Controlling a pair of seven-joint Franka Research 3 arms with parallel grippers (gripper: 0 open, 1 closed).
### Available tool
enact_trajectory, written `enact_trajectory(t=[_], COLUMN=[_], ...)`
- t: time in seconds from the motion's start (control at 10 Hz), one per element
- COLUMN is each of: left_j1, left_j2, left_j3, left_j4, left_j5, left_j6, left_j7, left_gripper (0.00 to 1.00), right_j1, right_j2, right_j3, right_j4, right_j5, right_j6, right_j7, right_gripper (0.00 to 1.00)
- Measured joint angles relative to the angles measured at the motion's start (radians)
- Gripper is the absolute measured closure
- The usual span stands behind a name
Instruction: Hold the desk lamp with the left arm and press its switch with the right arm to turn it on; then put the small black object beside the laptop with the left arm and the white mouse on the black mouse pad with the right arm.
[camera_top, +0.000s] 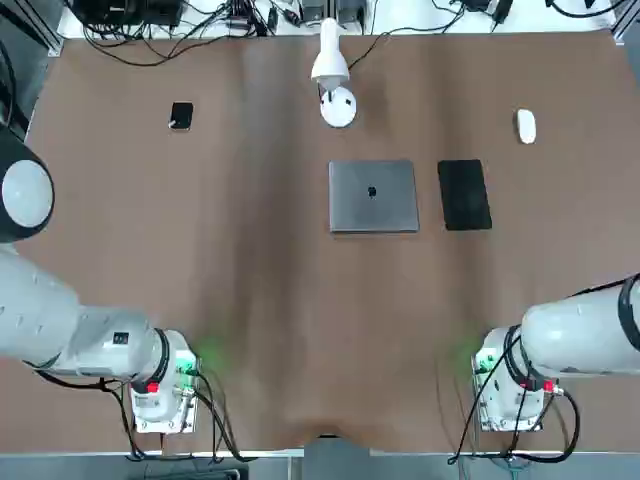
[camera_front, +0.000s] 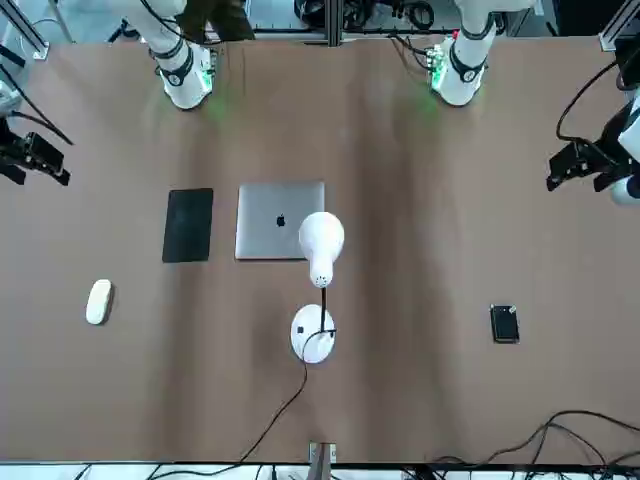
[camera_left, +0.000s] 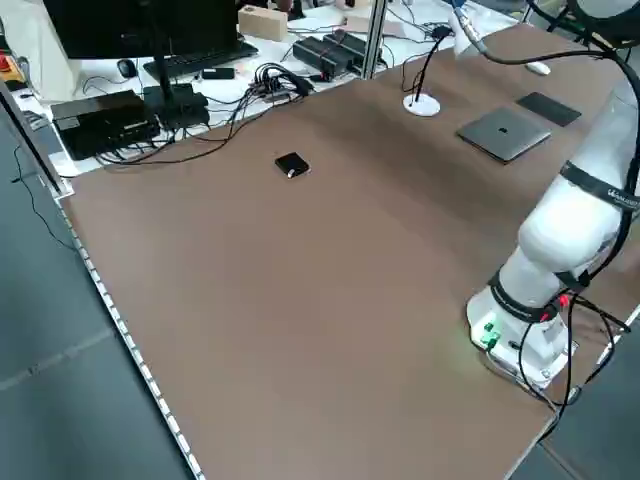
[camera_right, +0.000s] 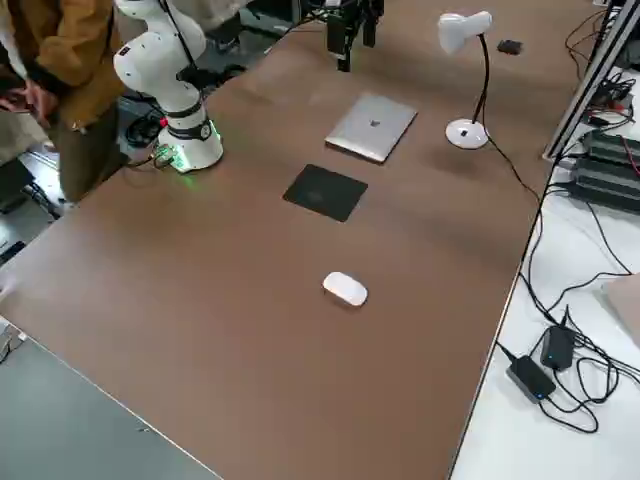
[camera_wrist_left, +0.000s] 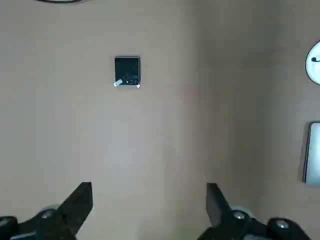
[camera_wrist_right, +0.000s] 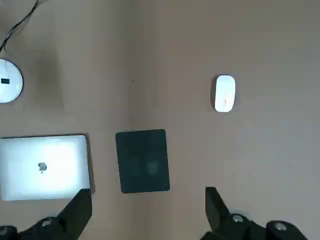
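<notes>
The desk lamp stands at the table's far middle, its round base (camera_top: 338, 107) behind the laptop (camera_top: 373, 196) and its cone head (camera_top: 330, 65) leaning back. The black mouse pad (camera_top: 464, 195) lies just right of the laptop. At the far right rests the white mouse (camera_top: 525, 126), and at the far left the small black object (camera_top: 181, 116). My left gripper (camera_wrist_left: 148, 200) hangs open high above the table's left side, empty, with the small black object (camera_wrist_left: 127, 71) below it. My right gripper (camera_wrist_right: 147, 202) hangs open and empty over the right side, above the mouse pad (camera_wrist_right: 143, 160) and mouse (camera_wrist_right: 224, 93).
The lamp's black cord (camera_front: 285, 405) trails off the far edge. Cables and electronics (camera_left: 150, 105) crowd the bench beyond the table. A person in a brown jacket (camera_right: 60, 60) stands by the right arm's base (camera_right: 185, 140). Both arm bases sit at the near edge.
</notes>
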Motion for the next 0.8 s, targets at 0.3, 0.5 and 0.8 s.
enact_trajectory(t=[0.3,0.5,0.8], left_j1=[0.000,0.000,-0.005], left_j2=[0.000,0.000,0.003], left_j3=[0.000,-0.001,-0.004], left_j4=[0.000,0.000,0.000], left_j5=[0.000,0.000,0.000], left_j6=[0.000,0.000,0.011], left_j7=[0.001,0.002,0.072], left_gripper=[0.00,0.00,0.00], right_j1=[0.000,-0.003,-0.011], right_j2=[0.000,0.009,0.145], right_j3=[0.000,-0.002,-0.008], right_j4=[0.000,-0.001,-0.005], right_j5=[0.000,0.000,-0.001], right_j6=[0.000,0.011,0.188], right_j7=[0.000,0.000,0.000], right_gripper=[0.00,0.00,0.00])
